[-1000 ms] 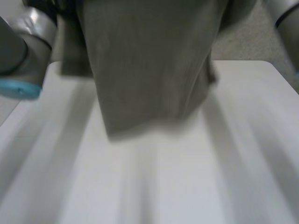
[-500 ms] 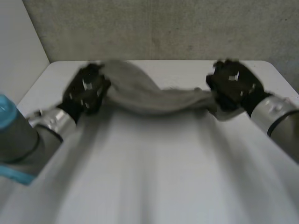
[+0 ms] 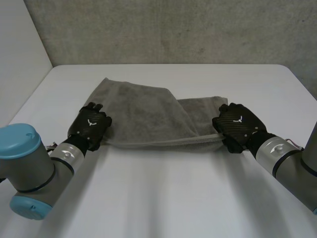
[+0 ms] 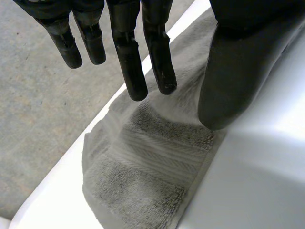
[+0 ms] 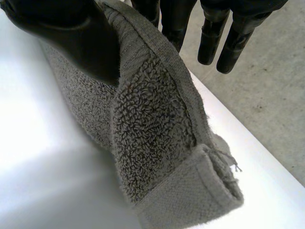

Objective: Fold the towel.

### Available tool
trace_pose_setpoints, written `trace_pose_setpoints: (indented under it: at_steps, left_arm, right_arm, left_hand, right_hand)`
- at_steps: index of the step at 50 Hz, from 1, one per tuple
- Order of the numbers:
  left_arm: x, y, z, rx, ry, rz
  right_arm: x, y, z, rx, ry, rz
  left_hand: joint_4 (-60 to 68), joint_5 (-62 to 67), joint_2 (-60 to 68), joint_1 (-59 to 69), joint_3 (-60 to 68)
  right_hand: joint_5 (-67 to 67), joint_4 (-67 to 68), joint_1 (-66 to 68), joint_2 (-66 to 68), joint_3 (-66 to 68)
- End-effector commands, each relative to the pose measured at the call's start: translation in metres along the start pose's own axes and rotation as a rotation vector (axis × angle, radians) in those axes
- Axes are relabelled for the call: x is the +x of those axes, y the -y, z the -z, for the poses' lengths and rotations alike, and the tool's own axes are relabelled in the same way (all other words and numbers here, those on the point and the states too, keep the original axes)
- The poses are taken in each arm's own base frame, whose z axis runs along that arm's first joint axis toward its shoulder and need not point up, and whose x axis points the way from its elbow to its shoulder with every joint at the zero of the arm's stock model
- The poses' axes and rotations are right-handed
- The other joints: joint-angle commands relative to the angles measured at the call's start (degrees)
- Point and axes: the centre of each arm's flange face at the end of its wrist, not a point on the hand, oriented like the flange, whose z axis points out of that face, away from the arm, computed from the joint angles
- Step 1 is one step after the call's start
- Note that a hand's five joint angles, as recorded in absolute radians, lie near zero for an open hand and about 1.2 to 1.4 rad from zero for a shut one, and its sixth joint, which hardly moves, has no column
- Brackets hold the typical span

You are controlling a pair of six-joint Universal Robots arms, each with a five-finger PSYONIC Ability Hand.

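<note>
The grey towel (image 3: 148, 116) lies on the white table (image 3: 163, 198), loosely doubled, with its upper layer slanting across the left part. My left hand (image 3: 91, 126) is at the towel's near left corner. In the left wrist view its fingers (image 4: 136, 57) are straight and hover above the towel (image 4: 152, 162), and the thumb (image 4: 238, 71) rests at the cloth's edge. My right hand (image 3: 237, 126) is at the near right corner. There the thumb (image 5: 71, 33) pinches the towel's edge (image 5: 152, 124) against the fingers (image 5: 219, 28), and the corner hangs off the hand.
The table's far edge (image 3: 168, 65) runs close behind the towel, with a grey wall beyond it. My left arm's blue-capped joint (image 3: 22, 144) sits at the near left. Bare tabletop stretches between the towel and me.
A second ago the towel hung lifted before the camera. Both hands brought it down and it now lies on the table. The left hand's fingers have straightened off the cloth.
</note>
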Motion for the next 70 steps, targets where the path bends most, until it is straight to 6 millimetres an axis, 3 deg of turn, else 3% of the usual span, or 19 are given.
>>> trace_pose_setpoints:
  at_steps: [1, 19, 36, 53, 70]
  left_arm:
    - [0.003, 0.004, 0.0, 0.006, 0.005, 0.02]
    - [0.026, 0.03, 0.0, 0.076, -0.066, 0.255]
    - [0.035, 0.015, 0.012, -0.065, -0.091, 0.276]
    - [0.029, 0.001, -0.016, -0.018, 0.089, 0.261]
    - [0.054, 0.006, -0.015, -0.011, 0.023, 0.323]
  right_arm:
    - [0.004, 0.007, 0.007, -0.006, -0.014, -0.015]
    - [0.02, 0.006, 0.014, -0.063, -0.03, -0.058]
    - [0.034, -0.001, 0.008, -0.072, -0.064, -0.178]
    - [0.032, -0.002, 0.008, -0.08, -0.058, -0.181]
    - [0.03, -0.004, 0.007, -0.085, -0.051, -0.176]
  left_hand:
    - [-3.1, -3.2, -3.9, -3.3, -2.8]
    - [-3.1, -5.7, -6.4, -5.9, -2.8]
    - [-3.1, -9.6, -10.3, -9.7, -2.8]
    - [-3.1, -10.3, -11.0, -10.4, -2.8]
    - [-3.1, -11.4, -12.2, -11.6, -2.8]
  right_hand:
    - [2.6, -4.4, 4.8, 3.3, -2.7]
    - [2.6, -4.4, 4.8, 3.3, -2.7]
    - [2.6, -4.4, 4.8, 3.3, -2.7]
    - [2.6, -4.4, 4.8, 3.3, -2.7]
    - [2.6, -4.4, 4.8, 3.3, -2.7]
